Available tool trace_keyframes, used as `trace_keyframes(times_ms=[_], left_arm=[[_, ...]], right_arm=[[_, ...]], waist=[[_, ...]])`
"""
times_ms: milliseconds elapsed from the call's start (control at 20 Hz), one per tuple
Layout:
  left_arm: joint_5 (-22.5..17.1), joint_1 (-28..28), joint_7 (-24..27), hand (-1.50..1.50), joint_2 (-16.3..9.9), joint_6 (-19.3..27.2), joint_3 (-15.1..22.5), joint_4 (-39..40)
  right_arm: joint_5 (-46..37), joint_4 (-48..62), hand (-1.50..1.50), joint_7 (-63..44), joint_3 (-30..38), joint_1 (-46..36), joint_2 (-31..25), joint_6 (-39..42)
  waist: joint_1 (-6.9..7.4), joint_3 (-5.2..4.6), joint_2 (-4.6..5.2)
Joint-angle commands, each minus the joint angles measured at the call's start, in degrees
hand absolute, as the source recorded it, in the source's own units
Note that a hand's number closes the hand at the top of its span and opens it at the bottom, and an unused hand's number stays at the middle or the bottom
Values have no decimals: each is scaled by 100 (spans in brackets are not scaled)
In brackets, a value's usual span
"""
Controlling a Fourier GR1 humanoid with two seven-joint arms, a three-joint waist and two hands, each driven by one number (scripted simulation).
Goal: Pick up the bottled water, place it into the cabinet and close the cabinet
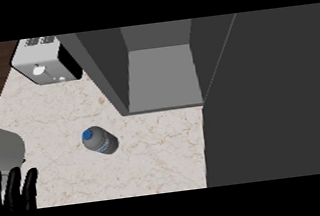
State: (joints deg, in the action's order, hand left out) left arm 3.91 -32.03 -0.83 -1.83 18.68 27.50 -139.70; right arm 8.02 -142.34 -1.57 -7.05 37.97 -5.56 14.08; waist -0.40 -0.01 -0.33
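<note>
The water bottle [98, 140] stands on the marble counter [154, 156], blue cap up, in front of the open cabinet [160, 74] (its door [273, 96] swung wide at right). The left hand [8, 191] rests at the lower left, fingers straight, holding nothing; a toaster [44, 61] sits behind

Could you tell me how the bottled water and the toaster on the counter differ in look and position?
The bottled water is small, rounded and blue-capped, while the toaster is larger, boxy, and white with a black side. The bottled water stands mid-counter, in front of the open cabinet; the toaster sits at the far left corner. Both rest on the same marble counter, untouched by the left robot hand.
</note>
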Motion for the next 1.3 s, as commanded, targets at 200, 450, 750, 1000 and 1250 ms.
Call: trace_keyframes(times_ms=[200,450,750,1000,1250], left_arm=[[-466,156,-17,-150,-103,-6,-660,317],[-868,699,-80,-150,-23,-37,-1209,1002],[-1285,471,695,-150,93,-197,-1369,1842],[-1563,1088,1331,-150,-4,-638,-1961,3352],[-1663,1685,1567,-150,35,-678,-2278,4336]], right_arm=[[399,-879,-150,429,125,1076,-50,439],[579,-1131,-150,236,152,1235,-48,465],[363,-1187,-150,578,-30,1564,59,602],[309,-1216,-150,660,-106,1656,-12,682],[470,-1128,-150,1306,120,2201,-114,1042]], waist=[[-74,-1,0],[-88,-6,18],[-53,-8,11],[-53,-13,36],[-100,-6,20]])
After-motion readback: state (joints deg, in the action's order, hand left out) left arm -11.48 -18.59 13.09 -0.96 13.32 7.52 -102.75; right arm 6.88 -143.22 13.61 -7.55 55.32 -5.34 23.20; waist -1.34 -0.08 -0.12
